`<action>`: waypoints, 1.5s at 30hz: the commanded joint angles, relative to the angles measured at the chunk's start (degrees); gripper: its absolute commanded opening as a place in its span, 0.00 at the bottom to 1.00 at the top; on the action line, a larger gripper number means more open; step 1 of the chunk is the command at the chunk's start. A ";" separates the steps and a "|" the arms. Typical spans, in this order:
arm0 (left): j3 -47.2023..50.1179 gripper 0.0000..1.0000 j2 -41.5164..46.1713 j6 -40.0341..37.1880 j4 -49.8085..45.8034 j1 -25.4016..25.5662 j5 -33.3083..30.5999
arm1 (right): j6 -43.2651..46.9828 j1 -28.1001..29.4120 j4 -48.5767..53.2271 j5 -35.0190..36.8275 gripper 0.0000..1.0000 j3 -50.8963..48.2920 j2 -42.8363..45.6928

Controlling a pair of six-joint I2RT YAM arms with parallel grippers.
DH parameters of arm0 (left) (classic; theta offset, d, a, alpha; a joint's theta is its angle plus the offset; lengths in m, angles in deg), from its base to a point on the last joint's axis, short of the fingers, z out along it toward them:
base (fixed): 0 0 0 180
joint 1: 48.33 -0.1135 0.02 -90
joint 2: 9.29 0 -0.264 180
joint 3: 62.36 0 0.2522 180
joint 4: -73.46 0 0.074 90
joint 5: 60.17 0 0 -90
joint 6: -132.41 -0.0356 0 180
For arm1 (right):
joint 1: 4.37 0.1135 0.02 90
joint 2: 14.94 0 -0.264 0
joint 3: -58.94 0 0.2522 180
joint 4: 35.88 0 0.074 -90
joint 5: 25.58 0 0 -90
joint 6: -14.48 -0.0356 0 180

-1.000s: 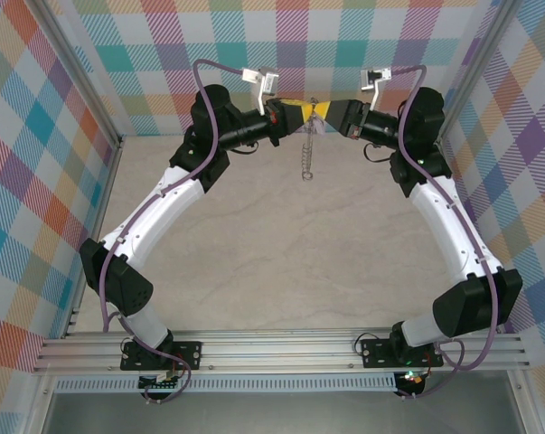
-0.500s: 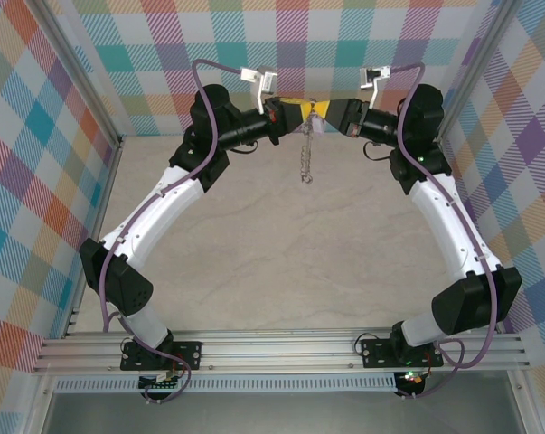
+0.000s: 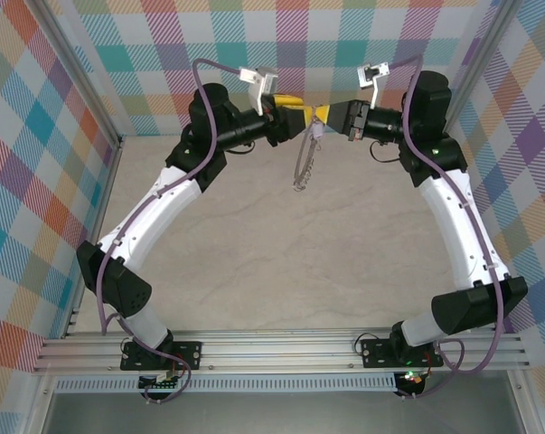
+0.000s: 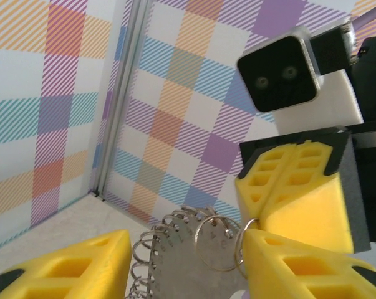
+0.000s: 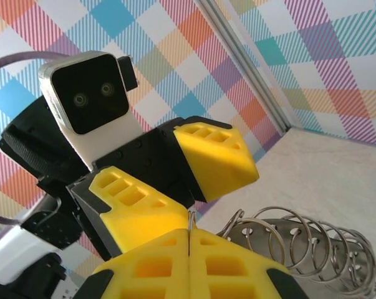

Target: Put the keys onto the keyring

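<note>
The keyring [image 3: 304, 163] hangs as a floppy grey loop below the two grippers, above the back of the table. Close up, the keyring [image 4: 175, 255] is a grey metal piece edged with several small wire rings. My right gripper [image 3: 325, 114] is shut on one thin ring, whose wire pokes up between its yellow fingers [image 5: 237, 261]. My left gripper [image 3: 301, 113] is open, its fingers [image 4: 69, 268] either side of the keyring's top. A small pale lilac bit, probably the key [image 3: 316, 130], sits at the top of the loop just under the fingertips.
The checked back wall [image 3: 317, 45] stands close behind both grippers. A metal corner post [image 4: 116, 112] rises at the back left. The pale tabletop [image 3: 290, 262] lies below the hanging loop, with both arms curving round its sides.
My left gripper has opened; earlier its fingers were closed tip to tip with the right gripper. The right arm has shifted slightly right and back. The loop now hangs slanting to the lower left.
</note>
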 commanded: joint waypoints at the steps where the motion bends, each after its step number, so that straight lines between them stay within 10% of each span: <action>1: -2.40 0.53 3.06 -5.07 -4.36 -1.75 0.79 | 11.95 0.42 10.61 -0.28 0.00 5.20 -0.03; 18: -32.24 0.48 -9.83 -18.39 -40.00 -3.14 23.48 | 30.63 0.42 38.14 -2.22 0.00 22.02 -5.25; 45: -32.90 0.40 -12.47 -14.84 -36.61 -0.90 26.04 | 25.09 0.48 30.91 -7.71 0.00 20.00 -5.25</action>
